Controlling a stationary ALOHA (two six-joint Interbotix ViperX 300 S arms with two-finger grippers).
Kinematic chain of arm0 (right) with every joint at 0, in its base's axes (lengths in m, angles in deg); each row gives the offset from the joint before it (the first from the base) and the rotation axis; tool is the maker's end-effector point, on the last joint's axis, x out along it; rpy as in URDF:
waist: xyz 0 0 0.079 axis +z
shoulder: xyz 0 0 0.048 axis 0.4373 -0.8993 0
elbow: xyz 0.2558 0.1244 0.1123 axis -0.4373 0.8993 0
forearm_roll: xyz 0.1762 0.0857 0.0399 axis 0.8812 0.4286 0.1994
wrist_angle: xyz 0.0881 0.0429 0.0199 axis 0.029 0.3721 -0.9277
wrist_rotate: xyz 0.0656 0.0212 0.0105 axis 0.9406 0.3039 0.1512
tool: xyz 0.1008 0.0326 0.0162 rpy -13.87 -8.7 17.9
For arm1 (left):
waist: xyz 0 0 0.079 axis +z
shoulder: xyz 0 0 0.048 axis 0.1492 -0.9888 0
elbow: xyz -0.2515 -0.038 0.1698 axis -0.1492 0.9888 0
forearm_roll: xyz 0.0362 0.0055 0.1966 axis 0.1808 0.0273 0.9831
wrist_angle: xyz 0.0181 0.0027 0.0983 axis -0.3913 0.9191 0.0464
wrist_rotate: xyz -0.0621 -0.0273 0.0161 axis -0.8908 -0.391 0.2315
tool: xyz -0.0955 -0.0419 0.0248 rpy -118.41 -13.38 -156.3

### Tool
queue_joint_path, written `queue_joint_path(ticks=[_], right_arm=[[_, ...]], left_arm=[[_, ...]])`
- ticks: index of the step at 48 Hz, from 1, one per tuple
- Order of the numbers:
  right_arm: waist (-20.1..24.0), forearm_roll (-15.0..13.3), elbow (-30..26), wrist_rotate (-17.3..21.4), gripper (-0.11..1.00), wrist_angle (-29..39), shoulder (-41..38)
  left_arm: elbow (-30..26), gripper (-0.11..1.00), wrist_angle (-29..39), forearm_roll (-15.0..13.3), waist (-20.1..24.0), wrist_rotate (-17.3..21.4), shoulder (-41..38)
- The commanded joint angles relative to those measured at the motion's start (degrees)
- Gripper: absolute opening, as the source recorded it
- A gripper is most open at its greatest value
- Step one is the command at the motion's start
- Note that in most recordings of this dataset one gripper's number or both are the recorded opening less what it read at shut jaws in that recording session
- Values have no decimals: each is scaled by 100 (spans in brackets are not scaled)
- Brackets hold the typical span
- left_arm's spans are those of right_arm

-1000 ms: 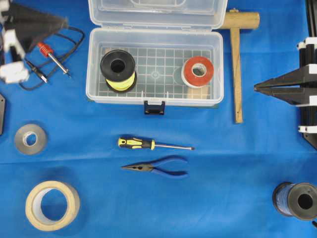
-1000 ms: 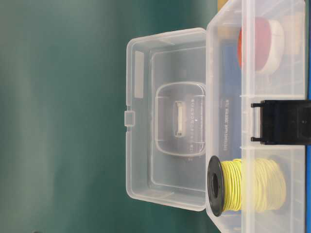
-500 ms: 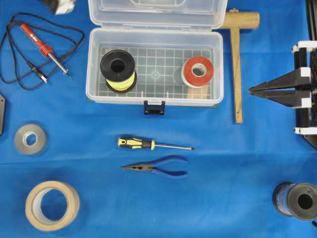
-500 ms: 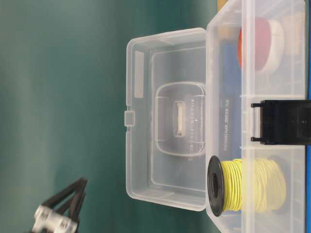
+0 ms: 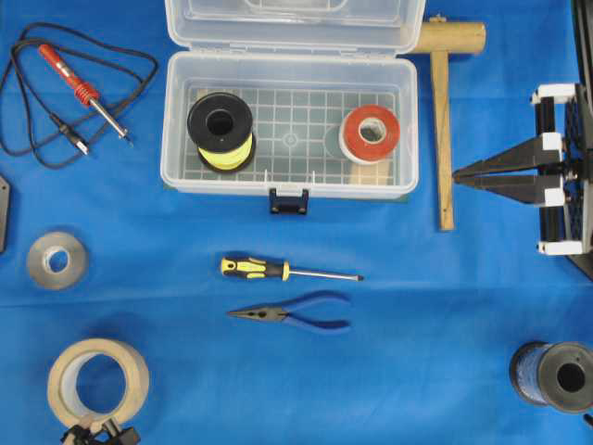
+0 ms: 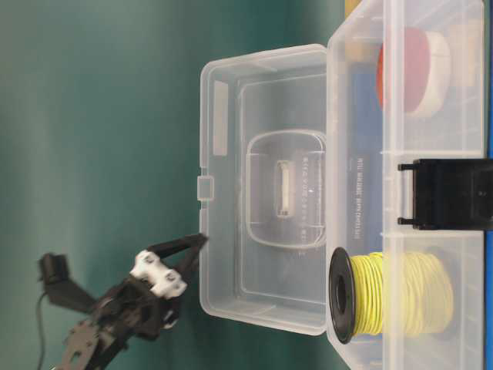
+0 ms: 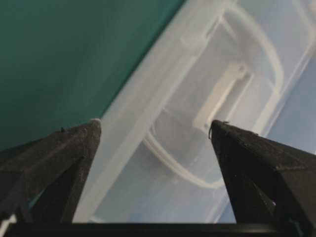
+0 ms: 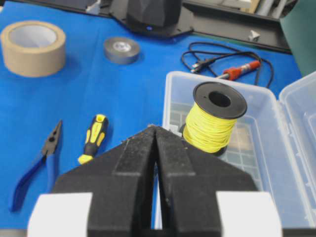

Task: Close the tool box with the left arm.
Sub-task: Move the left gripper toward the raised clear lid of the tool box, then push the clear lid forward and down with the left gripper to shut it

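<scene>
The tool box stands open at the table's far middle, its clear lid raised behind it and its dark latch hanging at the front. It holds a yellow wire spool and a red tape roll. In the table-level view my left gripper hovers by the lid's free edge. Its jaws are open, and the left wrist view shows the left gripper framing the lid with nothing between them. A bit of the left arm shows at the bottom left edge of the overhead view. My right gripper is shut at the right, empty.
A wooden mallet lies right of the box and a soldering iron with its cable to the left. A screwdriver and pliers lie in front. Grey tape, masking tape and a blue spool sit near the corners.
My left gripper has opened, left the overhead view at the top left and come down to the lid's edge. The right gripper has slid a little to the left.
</scene>
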Motion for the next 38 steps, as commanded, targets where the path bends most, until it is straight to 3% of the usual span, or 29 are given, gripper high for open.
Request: queue_joint_path(ticks=[1, 15, 27, 38], right_arm=[[0, 9, -53, 9, 0, -26, -26], [-9, 0, -53, 9, 0, -26, -26], [-9, 9, -53, 9, 0, -44, -26], [-9, 9, -53, 9, 0, -44, -35]], left_arm=[[-176, 89, -9, 9, 44, -18, -9], [-26, 89, 404, -35, -123, -44, -18], [44, 89, 1125, -35, -677, -44, 167], [211, 89, 1371, -44, -1151, -141, 686]])
